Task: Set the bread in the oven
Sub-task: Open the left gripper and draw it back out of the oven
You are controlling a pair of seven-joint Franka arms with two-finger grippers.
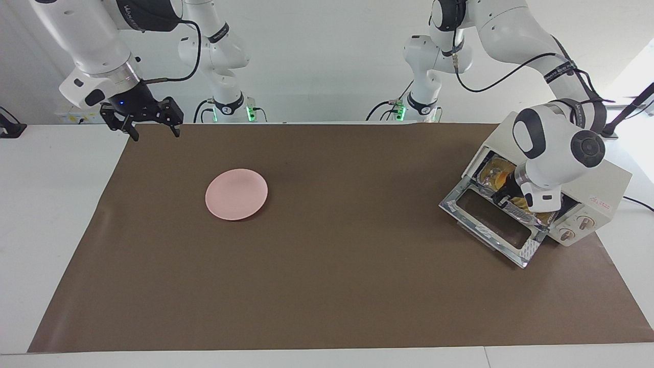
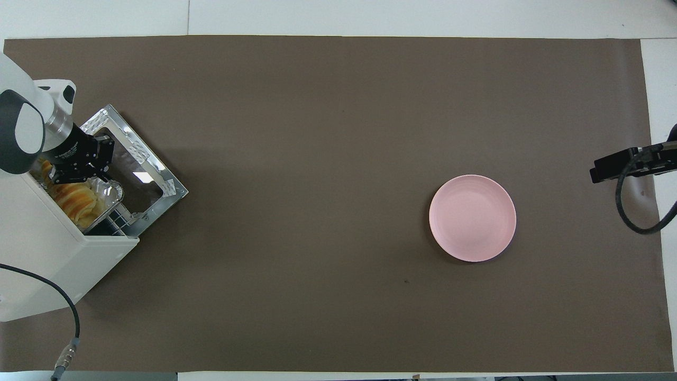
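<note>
The bread [image 2: 74, 198], a row of golden slices, lies in a crinkled foil tray [image 2: 109, 191] on the rack of the cream-white oven [image 2: 37, 254] at the left arm's end of the table. The glass door [image 1: 490, 220] hangs open and flat. My left gripper [image 2: 71, 174] reaches into the oven mouth, shut on the foil tray's rim beside the bread. In the facing view its wrist hides most of the bread [image 1: 517, 203]. My right gripper [image 1: 153, 133] waits open and empty over the mat's edge at the right arm's end.
A pink round plate [image 1: 236, 194] lies on the brown mat toward the right arm's end. The oven's power cable [image 2: 74, 317] trails off toward the table's end at the left arm's side. White table strips border the mat.
</note>
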